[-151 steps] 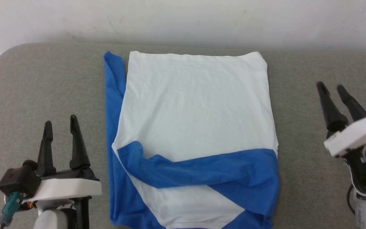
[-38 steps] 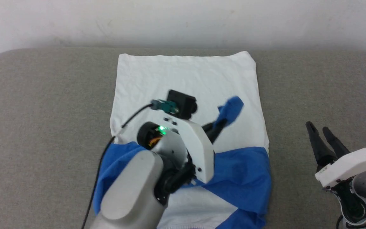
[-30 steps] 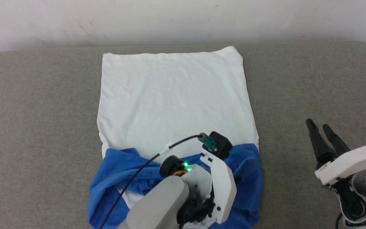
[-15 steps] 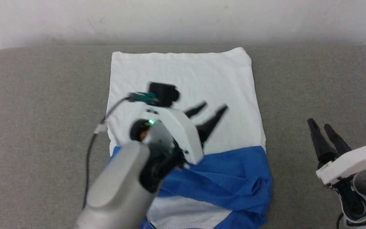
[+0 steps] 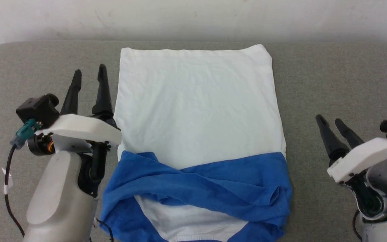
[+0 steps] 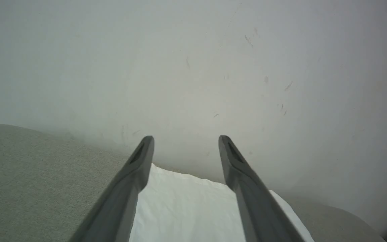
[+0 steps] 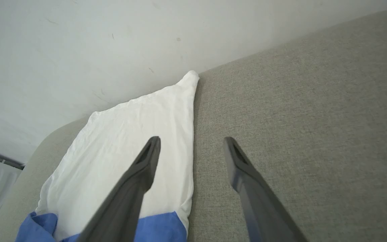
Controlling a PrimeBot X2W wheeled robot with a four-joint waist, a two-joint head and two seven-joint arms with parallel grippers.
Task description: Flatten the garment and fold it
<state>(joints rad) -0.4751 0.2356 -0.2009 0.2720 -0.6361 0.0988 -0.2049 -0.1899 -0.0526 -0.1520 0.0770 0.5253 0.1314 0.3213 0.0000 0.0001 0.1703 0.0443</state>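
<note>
- Jaws of left gripper (image 5: 89, 69) spread, empty, just beside left edge of shirt (image 5: 197, 101)
- Shirt flat on grey pad (image 5: 331, 74), blue sleeves crossed at near end; I think both near corners must rise together, evenly
- Right gripper (image 5: 328, 118) spread, empty, right of shirt

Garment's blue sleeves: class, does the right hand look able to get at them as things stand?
Probably yes: the right hand is open beside the garment, with bare grey surface between it and the sleeves.

Garment (image 5: 197, 107) between left claw (image 5: 89, 69), right claw (image 5: 328, 118)
</note>
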